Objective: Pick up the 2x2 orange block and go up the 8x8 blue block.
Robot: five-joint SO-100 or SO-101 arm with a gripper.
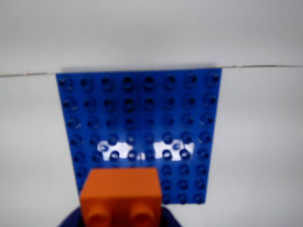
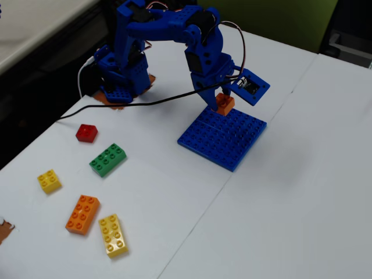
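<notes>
My gripper is shut on the small 2x2 orange block and holds it just above the far edge of the large flat 8x8 blue block. In the wrist view the orange block fills the bottom centre, two studs facing the camera, with dark blue jaw parts on both sides. The blue baseplate lies beyond it, studs up, with glare patches near its middle.
On the left of the white table lie a red brick, a green brick, a small yellow brick, a long orange brick and a long yellow brick. A black cable crosses the table.
</notes>
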